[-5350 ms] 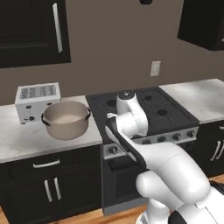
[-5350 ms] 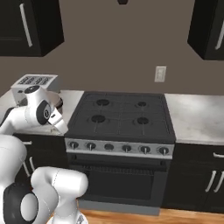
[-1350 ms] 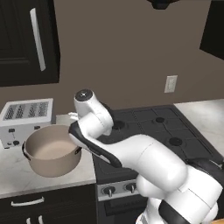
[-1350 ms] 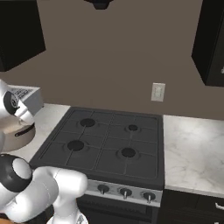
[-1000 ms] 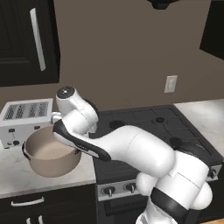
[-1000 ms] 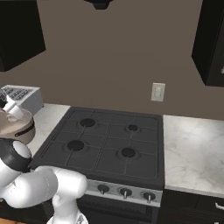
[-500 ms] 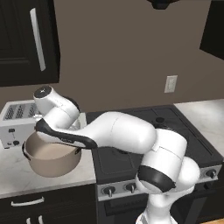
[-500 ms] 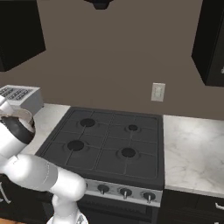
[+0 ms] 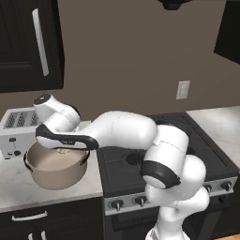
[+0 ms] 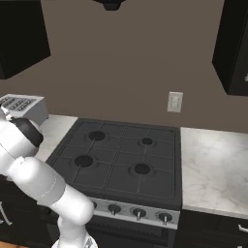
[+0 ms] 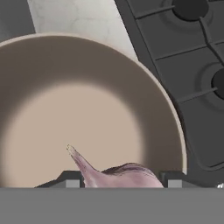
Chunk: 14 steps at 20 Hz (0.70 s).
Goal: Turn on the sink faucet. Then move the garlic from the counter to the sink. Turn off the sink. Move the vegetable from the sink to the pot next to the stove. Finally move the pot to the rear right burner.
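From the left base camera, one white arm reaches left over one tan pot (image 9: 56, 169) on the marble counter (image 9: 18, 187), beside one toaster (image 9: 16, 132) and one black stove (image 9: 154, 154). From the right base camera, the stove shows four burners and one wall outlet (image 10: 175, 101) behind. From the hand camera, the gripper (image 11: 118, 183) clasps one pinkish garlic (image 11: 116, 174) between its fingers, above the pot's open mouth.
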Tool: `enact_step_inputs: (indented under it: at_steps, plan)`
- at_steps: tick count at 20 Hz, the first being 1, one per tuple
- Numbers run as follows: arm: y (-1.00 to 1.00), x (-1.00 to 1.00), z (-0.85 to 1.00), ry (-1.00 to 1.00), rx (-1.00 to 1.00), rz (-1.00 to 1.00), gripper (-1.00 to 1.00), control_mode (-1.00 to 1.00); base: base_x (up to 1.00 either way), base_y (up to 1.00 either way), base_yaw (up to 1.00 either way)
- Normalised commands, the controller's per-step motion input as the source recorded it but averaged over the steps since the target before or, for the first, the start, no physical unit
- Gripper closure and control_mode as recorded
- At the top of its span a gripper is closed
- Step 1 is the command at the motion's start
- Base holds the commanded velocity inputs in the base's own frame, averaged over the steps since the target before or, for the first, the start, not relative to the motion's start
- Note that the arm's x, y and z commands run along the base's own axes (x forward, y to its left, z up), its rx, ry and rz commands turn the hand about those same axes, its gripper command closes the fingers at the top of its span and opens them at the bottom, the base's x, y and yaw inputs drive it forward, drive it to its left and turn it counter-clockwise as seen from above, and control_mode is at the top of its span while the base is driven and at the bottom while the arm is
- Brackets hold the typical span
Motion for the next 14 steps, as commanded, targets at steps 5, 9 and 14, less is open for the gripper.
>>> enact_step_inputs:
  at_steps: [5, 9, 14]
  plan:
    - [0.00, 0.00, -0.34, 0.00, 0.00, 0.00, 1.00, -1.00, 0.00, 0.00, 0.00]
    - [-0.01, 0.00, -0.29, 0.00, 0.00, 0.00, 1.00, -1.00, 0.00, 0.00, 0.00]
    - [-0.05, 0.00, -0.31, 0.00, 0.00, 0.00, 1.00, -1.00, 0.00, 0.00, 0.00]
